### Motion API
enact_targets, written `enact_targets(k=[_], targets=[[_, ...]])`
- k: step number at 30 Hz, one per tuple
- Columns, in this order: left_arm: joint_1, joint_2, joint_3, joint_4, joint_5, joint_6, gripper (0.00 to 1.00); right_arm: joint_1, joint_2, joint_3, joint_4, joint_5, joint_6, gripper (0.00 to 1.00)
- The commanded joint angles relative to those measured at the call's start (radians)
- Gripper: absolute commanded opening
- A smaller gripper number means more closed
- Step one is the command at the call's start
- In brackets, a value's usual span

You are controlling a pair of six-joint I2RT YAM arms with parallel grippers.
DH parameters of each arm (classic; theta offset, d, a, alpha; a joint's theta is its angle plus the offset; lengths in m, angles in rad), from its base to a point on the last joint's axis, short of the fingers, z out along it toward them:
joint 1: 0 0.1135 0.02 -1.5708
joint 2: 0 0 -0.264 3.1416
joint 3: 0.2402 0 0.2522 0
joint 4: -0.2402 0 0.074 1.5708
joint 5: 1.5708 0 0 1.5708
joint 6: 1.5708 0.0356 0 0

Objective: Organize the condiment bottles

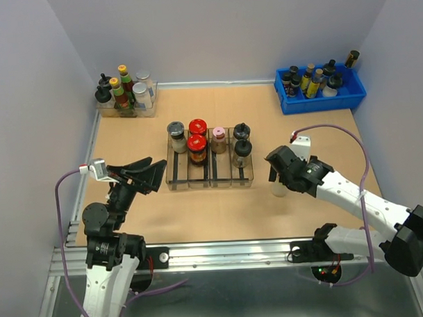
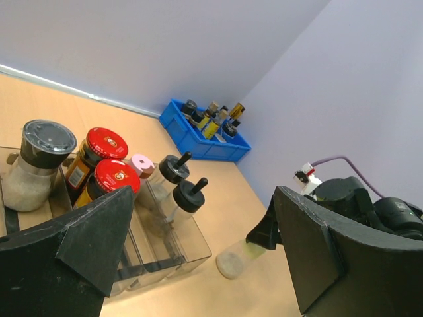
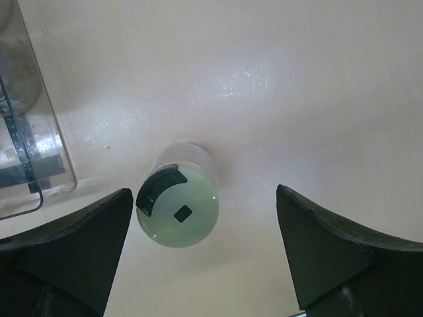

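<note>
Right claw (image 3: 203,193): jaws wide, nothing held. The pale-yellow-capped jar (image 3: 177,214) stands on the surface (image 1: 322,134) between my fingers, touching neither. It sits nearer one finger than the other, and just off the right end of the clear tray (image 1: 209,185).

Left claw (image 2: 203,198): also wide and empty, hanging to the left of the tray, well apart from the jar.

Handling, my judgement:
- Small jar with a clear wall; glass or plastic, I cannot tell.
- Only a low layer of pale contents at the bottom, so probably light.
- Round, smooth side, so likely to slip or roll out of a loose pinch.
- It is stiff, so it should take a firm close, but if it is glass I would not want it dropped.
- Best hold: across the body just under the cap, jar centred between the pads first. The cap itself looks slick and slightly domed, so a poorer place.

What each view gives:
- Right wrist: looks straight down on the cap. It shows the gap on each side and a dark tab at the cap's edge, with a small dark square in the middle. It shows almost nothing of the jar's height.
- Left wrist: the only side look at the jar, showing the clear wall, the contents low down and the base on the surface.
- Top: my claw covers most of the jar. This view lays out the tray: grey-lidded jar (image 1: 176,129), two red-lidded jars (image 1: 197,135), pink-capped jar (image 1: 217,133) and two black-knob jars (image 1: 241,138). The places in front of the grey and pink ones are free.
</note>
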Motion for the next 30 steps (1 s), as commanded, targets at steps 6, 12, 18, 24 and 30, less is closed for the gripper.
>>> enact_targets(k=[6,12,18,24,30], targets=[[-0.001,-0.007,-0.014,0.068,0.022,-0.005,0.99,-0.003,-0.002,-0.056,0.097,-0.069,-0.006,0.75],[-0.001,-0.019,-0.01,0.054,0.016,0.001,0.99,-0.004,0.032,-0.082,0.171,-0.123,-0.044,0.64],[-0.001,-0.027,-0.01,0.043,0.013,0.001,0.99,-0.007,0.024,-0.086,0.197,-0.134,-0.069,0.29],[-0.001,-0.025,-0.007,0.046,0.01,-0.002,0.99,-0.007,-0.025,-0.023,0.194,-0.18,-0.122,0.0],[-0.001,-0.021,0.001,0.046,0.008,0.001,0.99,-0.007,-0.074,0.129,0.192,-0.367,-0.263,0.0]])
